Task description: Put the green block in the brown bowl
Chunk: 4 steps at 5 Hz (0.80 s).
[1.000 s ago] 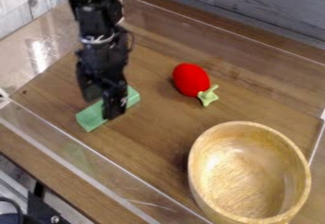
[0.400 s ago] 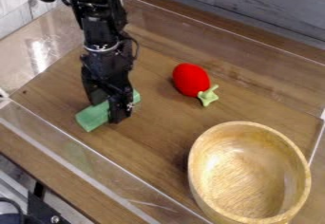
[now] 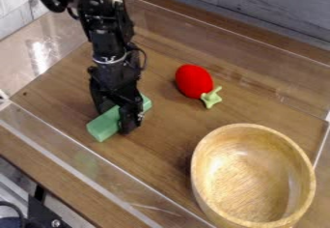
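- Presently the claw (image 3: pixel 118 114) points straight down at centre-left of the frame, its dark fingers spread apart and set low against the bench (image 3: pixel 258 87).
- The green block (image 3: pixel 118 117) lies flat on the bench directly under the claw, its long axis running from lower left to upper right of the frame.
- The fingers straddle the block across its narrow width: one dark finger sits on the near side, the other on the far side, with the middle of the block between them.
- Both ends of the block stick out past the fingers, the lower-left end more plainly than the upper-right one.
- Whether the fingers touch the block's sides cannot be told at this resolution; nothing is clamped, the block rests on the wood.
- The brown bowl (image 3: pixel 299 164) stands at lower right of the frame, upright, well apart from block and claw.
- A red strawberry toy (image 3: pixel 195 80) with a small green stem lies right of the claw, between it and the bowl's side of the bench, touching neither.
- A clear low wall (image 3: pixel 77 153) edges the bench along the near side.
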Motion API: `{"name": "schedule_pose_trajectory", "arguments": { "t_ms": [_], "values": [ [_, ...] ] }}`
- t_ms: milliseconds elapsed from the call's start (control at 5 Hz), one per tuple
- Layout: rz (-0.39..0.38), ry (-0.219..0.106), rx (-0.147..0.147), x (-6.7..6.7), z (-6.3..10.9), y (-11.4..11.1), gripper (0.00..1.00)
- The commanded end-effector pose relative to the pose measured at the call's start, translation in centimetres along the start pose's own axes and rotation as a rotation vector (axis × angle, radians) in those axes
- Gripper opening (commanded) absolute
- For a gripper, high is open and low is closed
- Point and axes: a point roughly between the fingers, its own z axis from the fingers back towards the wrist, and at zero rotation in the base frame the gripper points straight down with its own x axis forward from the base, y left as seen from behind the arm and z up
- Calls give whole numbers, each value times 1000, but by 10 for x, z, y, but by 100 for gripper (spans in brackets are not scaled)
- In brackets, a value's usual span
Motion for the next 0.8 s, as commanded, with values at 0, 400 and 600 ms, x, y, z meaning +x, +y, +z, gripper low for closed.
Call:
{"name": "schedule_pose_trajectory", "arguments": {
  "t_ms": [0,400,600],
  "values": [
    [-35,-11,6,4,9,8,100],
    [-19,-8,-19,4,12,23,100],
    [40,-13,-33,2,13,28,100]
  ]
}}
